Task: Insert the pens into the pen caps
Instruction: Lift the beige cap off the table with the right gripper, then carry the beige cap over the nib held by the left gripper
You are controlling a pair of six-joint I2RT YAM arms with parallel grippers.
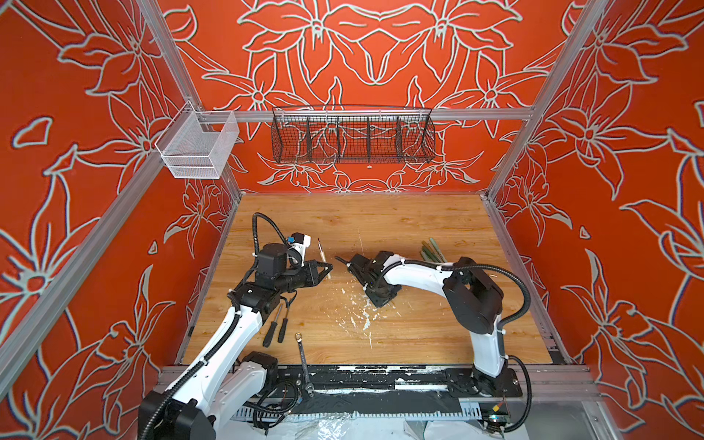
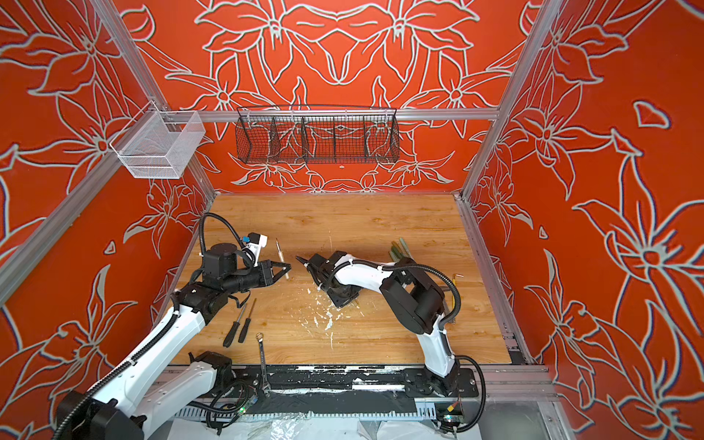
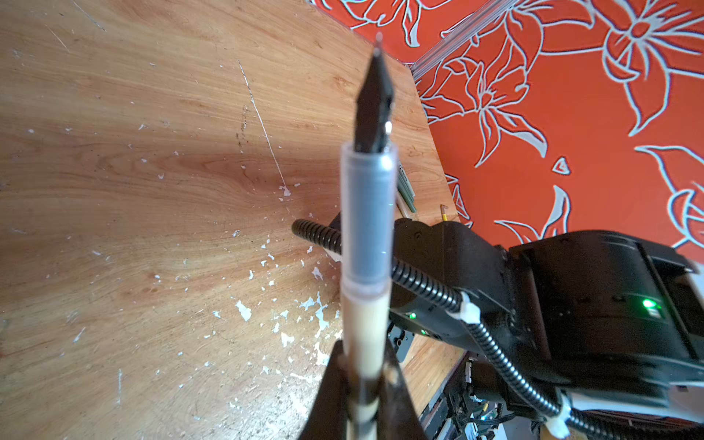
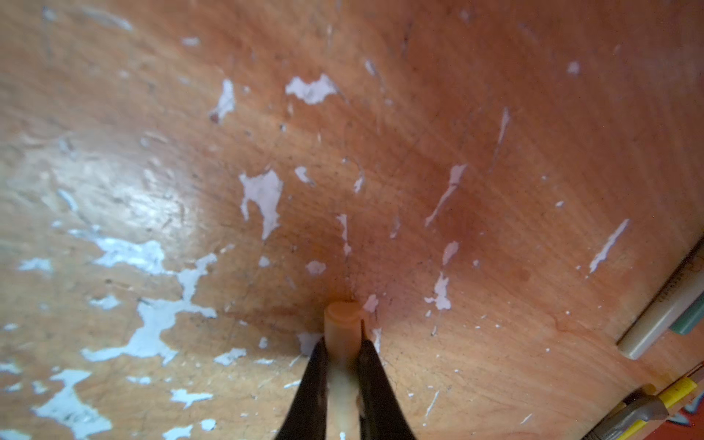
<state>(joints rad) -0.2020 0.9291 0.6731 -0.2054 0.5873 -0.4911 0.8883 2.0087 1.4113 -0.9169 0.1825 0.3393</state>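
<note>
Left wrist view shows the left hand (image 3: 364, 354) clamped tight on the cream barrel of a beige pen (image 3: 365, 228). The pen's clear grip section and dark pointed tip stand out well past the fingertips. In a top view the pen (image 1: 323, 254) sits crosswise in that hand, above the table (image 1: 381, 228).

The right hand (image 4: 342, 344) is closed on a beige pen cap (image 4: 341, 318), whose rounded end pokes out just beyond its fingertips. The cap is close over the paint-flecked wood; whether it touches cannot be told.

In both top views the right hand (image 1: 340, 260) (image 2: 348, 298) points down at the table, with a gap between it and the left hand, so cap and pen are apart. The other pens (image 1: 432, 249) lie bunched on the table behind the right hand, beyond its arm.
</note>
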